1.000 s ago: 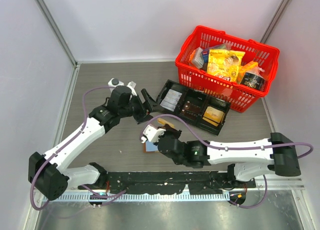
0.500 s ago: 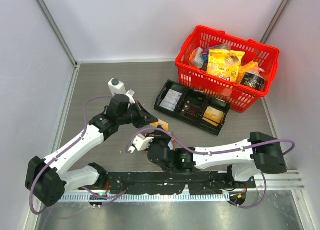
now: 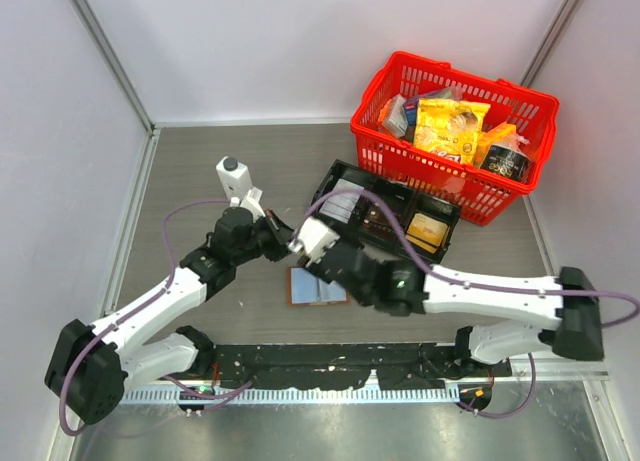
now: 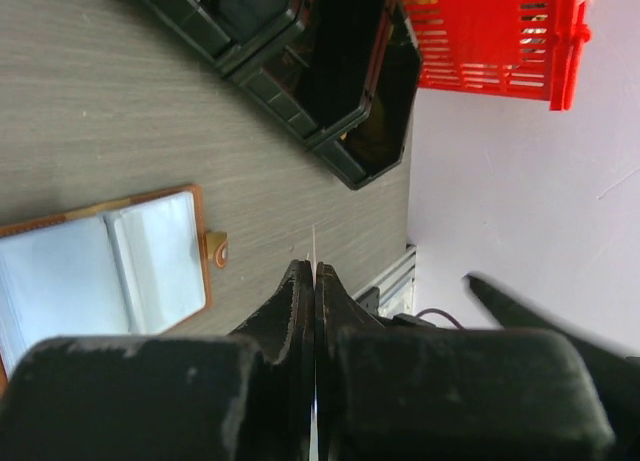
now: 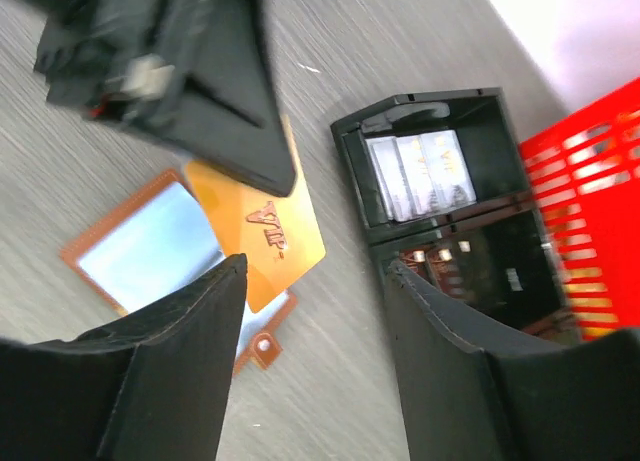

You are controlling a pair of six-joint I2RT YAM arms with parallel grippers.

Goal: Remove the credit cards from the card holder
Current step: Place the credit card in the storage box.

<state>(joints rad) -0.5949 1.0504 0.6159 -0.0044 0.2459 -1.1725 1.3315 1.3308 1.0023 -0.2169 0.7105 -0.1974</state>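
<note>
Card holder (image 3: 318, 286) lay open and flat on the table (image 3: 200, 171), between the two arms, pale pockets (image 4: 150, 251) facing up, side tab pointing toward the black tray (image 5: 415, 106). One orange card (image 5: 262, 226) marked VIP was out of the pockets and hung over the holder's far edge, pinched at one end by the left gripper (image 4: 315, 271). In the left wrist view those fingers were pressed tight together, with only the card's thin edge showing between them. The card looked clear of the holder, though the top view hid the gap.

The right gripper (image 5: 318, 271) hovered well above the holder with its fingers spread wide and nothing between them. It touched neither card nor holder.

Step in hand, as judged: one card extracted and in the left arm's grip, the right arm free. I could not tell whether more cards sat in the pale pockets, since they read as flat bluish panels.

The next move called for passing the orange card to the right gripper. The right arm would then need to take the card and carry it away from the holder. The thin card could slip or twist in a tip-only pinch.

The red basket (image 3: 480, 78) stood beyond the tray, not involved.
</note>
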